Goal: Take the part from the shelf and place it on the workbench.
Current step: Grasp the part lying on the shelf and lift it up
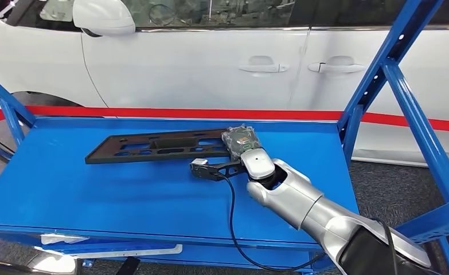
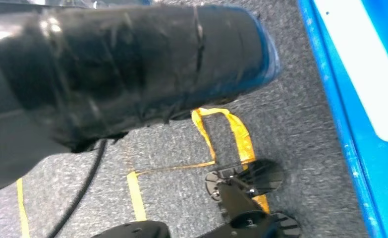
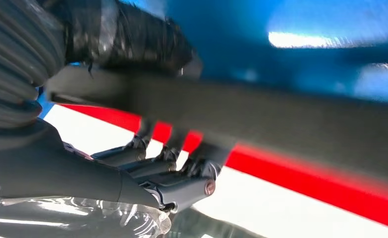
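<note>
Judging by this moment, you were only at the pickup: the right hand (image 1: 242,140) had its fingers (image 3: 169,153) clamped around the near end of the black part (image 1: 159,146), which was held above the blue shelf (image 1: 67,189), workbench placement undone.

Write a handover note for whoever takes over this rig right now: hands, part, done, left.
Right hand: at the right end of the long flat black plastic part, fingers curled around its edge, thumb on the opposite side in the right wrist view; it appears to grip it.
Left hand: hangs down toward the grey carpet floor.
Part: held above the blue metal shelf.
Done: reach, apparent grasp, lift.
Left: carry to the workbench, set down.
</note>
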Action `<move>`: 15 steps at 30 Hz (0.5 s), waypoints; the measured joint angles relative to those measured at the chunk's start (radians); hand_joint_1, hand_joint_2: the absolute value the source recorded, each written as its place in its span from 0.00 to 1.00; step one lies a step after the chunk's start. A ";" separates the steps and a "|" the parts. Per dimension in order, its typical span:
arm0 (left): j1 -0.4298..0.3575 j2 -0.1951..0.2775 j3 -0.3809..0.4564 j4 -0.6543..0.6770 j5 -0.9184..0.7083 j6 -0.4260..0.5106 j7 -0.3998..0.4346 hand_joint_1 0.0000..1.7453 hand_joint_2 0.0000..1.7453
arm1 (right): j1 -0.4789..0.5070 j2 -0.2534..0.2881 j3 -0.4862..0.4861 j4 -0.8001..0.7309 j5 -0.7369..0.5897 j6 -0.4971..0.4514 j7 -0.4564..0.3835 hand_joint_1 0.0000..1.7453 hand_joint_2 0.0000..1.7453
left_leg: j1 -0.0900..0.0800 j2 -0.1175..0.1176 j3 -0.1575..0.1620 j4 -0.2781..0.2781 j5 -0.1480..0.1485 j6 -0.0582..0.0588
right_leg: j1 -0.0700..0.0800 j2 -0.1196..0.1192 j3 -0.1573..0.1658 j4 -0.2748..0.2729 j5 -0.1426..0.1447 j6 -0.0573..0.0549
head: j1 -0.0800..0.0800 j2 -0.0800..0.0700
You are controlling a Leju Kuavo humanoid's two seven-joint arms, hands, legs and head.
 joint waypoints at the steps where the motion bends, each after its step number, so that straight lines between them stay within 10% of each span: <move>1: -0.001 0.001 0.000 0.000 0.001 -0.001 -0.001 0.00 0.00 | -0.002 0.000 0.000 0.000 -0.002 0.001 0.000 1.00 1.00 | -0.004 -0.001 0.006 -0.013 -0.002 0.006 | -0.001 0.000 0.003 -0.005 0.000 0.004 | 0.000 0.000; 4: 0.002 0.002 0.000 0.000 0.003 -0.003 -0.003 0.00 0.00 | -0.004 0.000 0.000 0.000 -0.004 0.003 0.000 1.00 1.00 | -0.003 -0.001 0.039 -0.058 0.025 0.003 | 0.004 -0.001 0.013 -0.015 -0.002 0.019 | 0.001 0.000; 7: 0.000 -0.002 0.000 0.000 0.004 -0.005 -0.004 0.00 0.00 | -0.005 -0.002 0.000 0.002 -0.009 0.011 0.000 1.00 1.00 | 0.004 0.004 0.064 -0.095 0.050 -0.005 | 0.010 -0.005 -0.033 0.095 -0.079 0.028 | 0.008 0.000; 9: 0.000 -0.003 -0.001 0.000 0.005 -0.010 -0.006 0.00 0.50 | -0.006 -0.002 0.000 0.002 -0.012 0.018 0.000 1.00 1.00 | 0.004 0.004 0.057 -0.090 0.051 -0.004 | 0.008 -0.006 -0.082 0.207 -0.131 0.030 | 0.010 0.000; 11: 0.002 -0.004 -0.001 0.000 0.010 -0.020 -0.012 0.00 1.00 | -0.006 -0.002 0.000 0.002 -0.016 0.022 0.000 1.00 1.00 | 0.006 0.004 0.049 -0.079 0.048 -0.007 | 0.005 -0.008 -0.075 0.209 -0.116 0.033 | 0.010 0.000; 15: 0.003 -0.005 -0.001 0.000 0.025 -0.054 -0.037 0.00 1.00 | -0.010 0.000 0.000 0.000 -0.024 0.015 -0.004 1.00 1.00 | 0.007 -0.002 0.032 -0.037 0.030 -0.023 | 0.000 -0.010 0.042 0.001 -0.037 0.025 | 0.009 0.000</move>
